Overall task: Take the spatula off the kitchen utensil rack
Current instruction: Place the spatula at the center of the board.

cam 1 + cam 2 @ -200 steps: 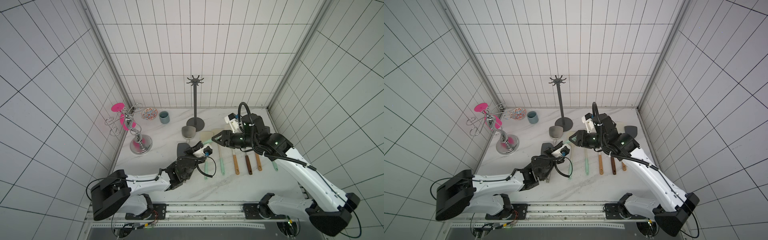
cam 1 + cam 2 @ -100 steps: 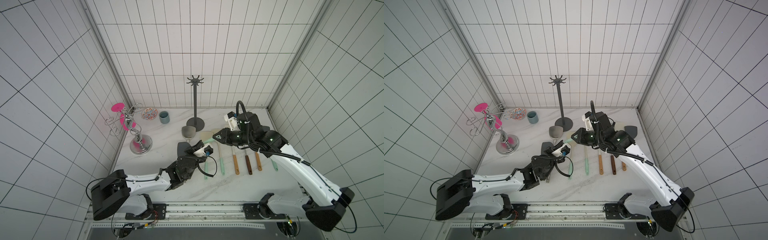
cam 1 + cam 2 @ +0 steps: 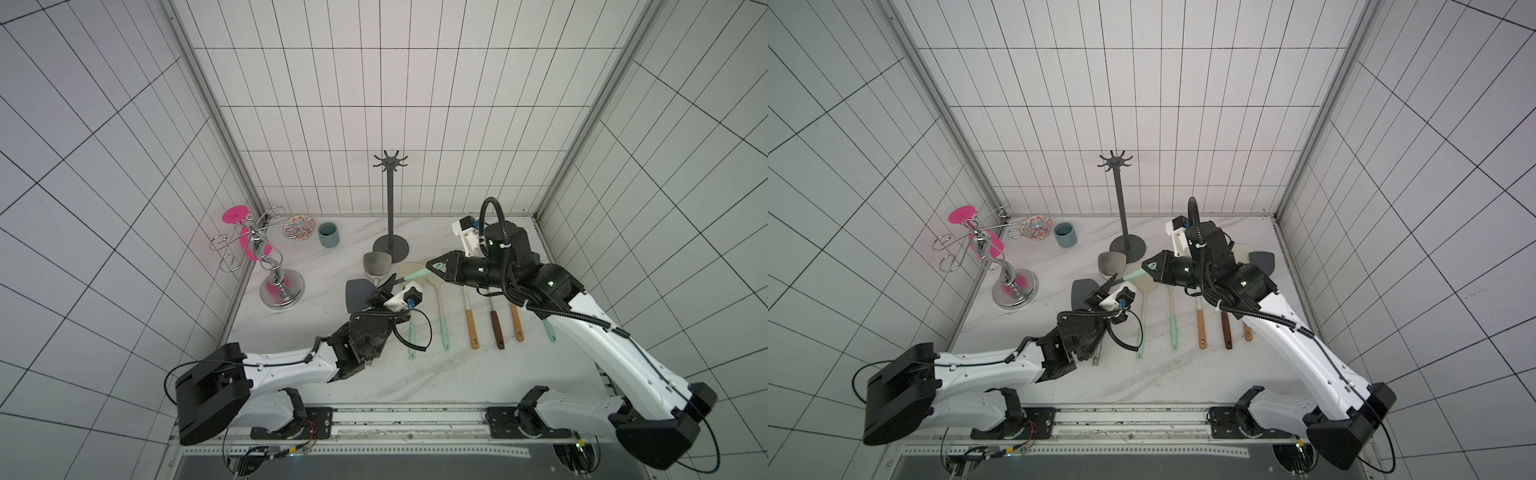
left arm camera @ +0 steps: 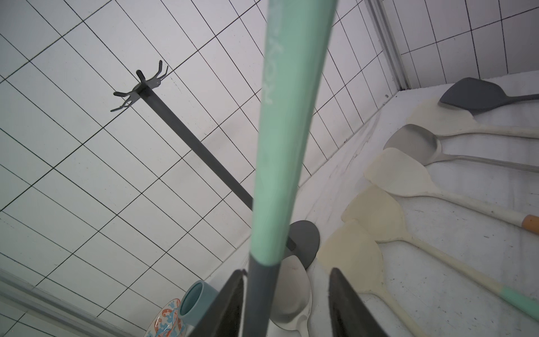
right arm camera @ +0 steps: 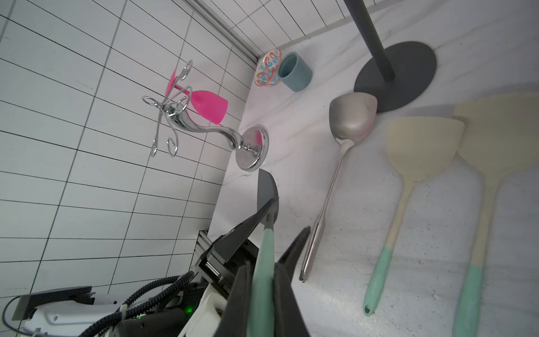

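Your right jaws clamp the mint handle of the grey-bladed spatula (image 3: 417, 274); left jaws apart round its dark neck. Long axis spans both, blade leftward.

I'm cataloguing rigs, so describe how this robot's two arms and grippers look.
The left arm and right arm have white links, black joints and bulky black housings. The left gripper and right gripper have tapered black fingers and white camera mounts. Black corrugated cables loop alongside.
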`<state>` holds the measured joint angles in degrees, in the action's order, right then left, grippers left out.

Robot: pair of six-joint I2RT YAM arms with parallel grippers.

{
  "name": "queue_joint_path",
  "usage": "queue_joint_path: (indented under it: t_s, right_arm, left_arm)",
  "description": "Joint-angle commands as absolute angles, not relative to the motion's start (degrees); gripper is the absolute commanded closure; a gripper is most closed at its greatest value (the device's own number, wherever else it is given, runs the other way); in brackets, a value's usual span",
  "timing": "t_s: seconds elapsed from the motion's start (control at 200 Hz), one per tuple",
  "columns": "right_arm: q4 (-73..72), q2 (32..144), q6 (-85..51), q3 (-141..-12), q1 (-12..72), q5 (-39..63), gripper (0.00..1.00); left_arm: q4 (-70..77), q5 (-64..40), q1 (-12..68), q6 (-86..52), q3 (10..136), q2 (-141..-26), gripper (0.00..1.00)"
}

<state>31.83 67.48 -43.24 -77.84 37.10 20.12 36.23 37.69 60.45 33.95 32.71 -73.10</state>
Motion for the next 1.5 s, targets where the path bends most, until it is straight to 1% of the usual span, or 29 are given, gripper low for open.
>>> queue_joint_path:
  t_s: [0.0,0.055,0.14,0.285,0.535,0.665,0.78,0.995,1.18,1.39,1.495]
  right_arm:
    - [25.8,63.04,-42.63,-73.61,35.66,18.54,1.0]
    - [24.9,61.46,-42.52,-72.19,34.83,17.52,1.0]
    - [23.59,58.84,-41.78,-69.77,33.97,15.39,1.0]
    - [22.62,53.44,-40.2,-64.55,33.05,9.91,1.0]
    - [19.89,45.3,-37.71,-55.53,31.61,0.99,1.0]
    - [15.86,43.05,-37.02,-51.9,31.38,-0.99,1.0]
    - [10.87,40.64,-36.89,-47.91,31.26,-2.22,1.0]
    - [1.4,35.17,-36.08,-39.77,31.28,-3.93,1.0]
    - [-4.56,31.23,-36.17,-33.5,31.29,-3.24,1.0]
    - [-10.96,27.21,-37.43,-26.25,31.5,-1.73,1.0]
    - [-11.09,24.63,-37.01,-24.07,31.49,-1.99,1.0]
  left_arm:
    - [36.19,37.51,60.64,30.72,33.73,-71.73,0.21]
    - [35.12,37.29,60.56,29.32,34.09,-71.18,0.12]
    - [33.57,36.79,60.38,26.83,34.53,-69.91,0.03]
    - [28.58,31.96,58.02,19.87,36.21,-66.75,0.02]
    - [22.71,19.47,49.36,5.25,37.93,-61.81,0.02]
    - [17.24,14.29,44.4,-3.93,40.67,-60.15,0.02]
    - [10.95,10.41,41.75,-12.9,43.51,-58.88,0.02]
    - [4.84,0.19,37.41,-30.28,43.11,-56.53,0.02]
    - [-1.08,-1.79,35.96,-39.11,43.07,-56.16,0.02]
    - [-3.87,-4.05,35.68,-43.9,42.95,-54.58,0.02]
    - [-5.99,-4.99,35.64,-46.3,43.74,-54.4,0.02]
